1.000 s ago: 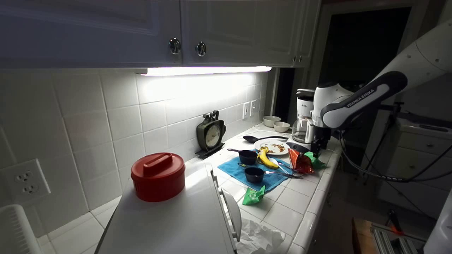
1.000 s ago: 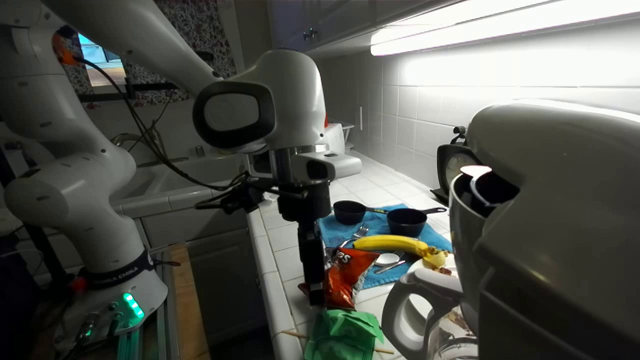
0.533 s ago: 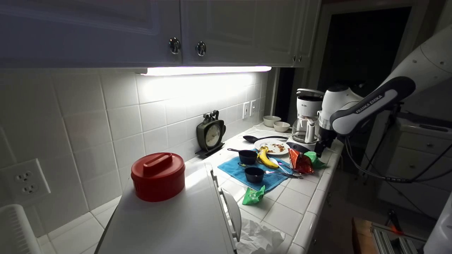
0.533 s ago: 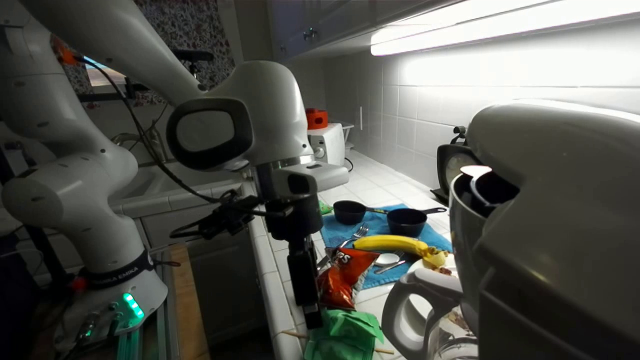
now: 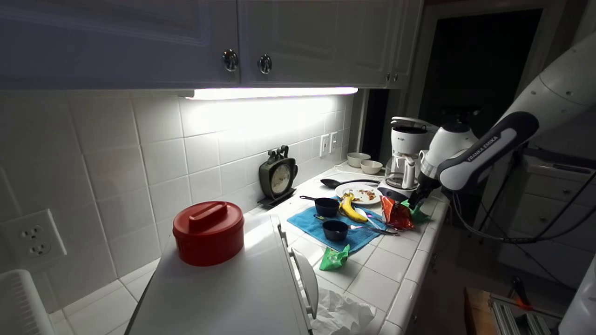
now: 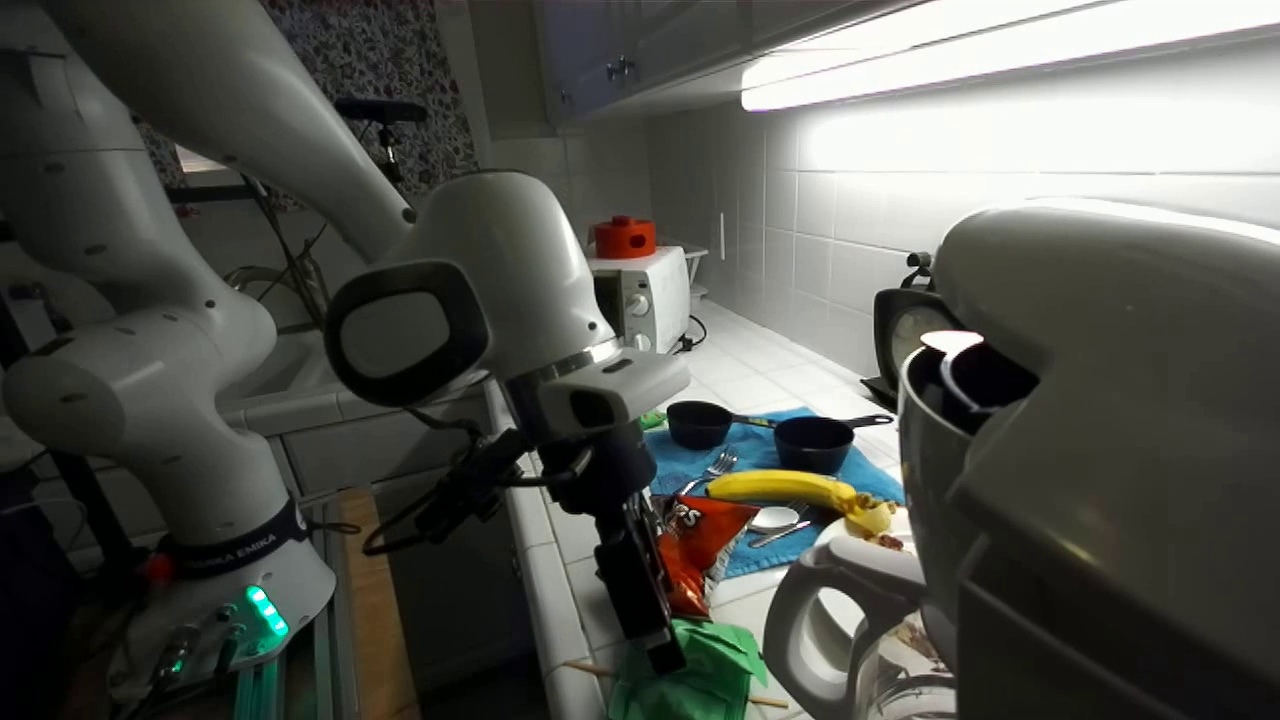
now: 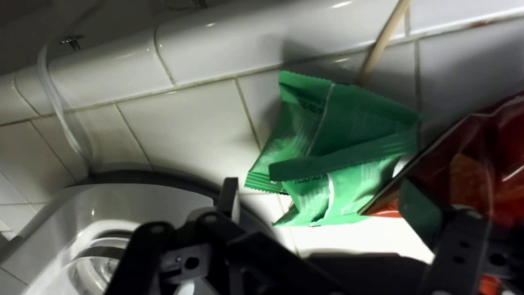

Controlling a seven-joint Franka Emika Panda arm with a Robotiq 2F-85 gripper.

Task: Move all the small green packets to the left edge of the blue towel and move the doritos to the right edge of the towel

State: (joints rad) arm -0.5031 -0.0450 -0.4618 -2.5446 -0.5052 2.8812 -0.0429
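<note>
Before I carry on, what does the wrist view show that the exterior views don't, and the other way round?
Only the wrist view: dark print on the green packets by the red chip bag, and the gripper plainly open.

Only the exterior views, both of them: the blue towel, the banana, two black cups, the red lidded pot and another green packet beside the towel.

Shared: the green packets, the red chip bag, the gripper and the tiled counter.

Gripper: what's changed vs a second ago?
The gripper has come lower and tipped from near-upright to a slant, its tips leaning toward the tiled wall. In an exterior view those tips, earlier in front of the chip bag, now show in front of the green packets. No grasp or release visible. The chip bag, green packets, banana and blue towel stayed put.
</note>
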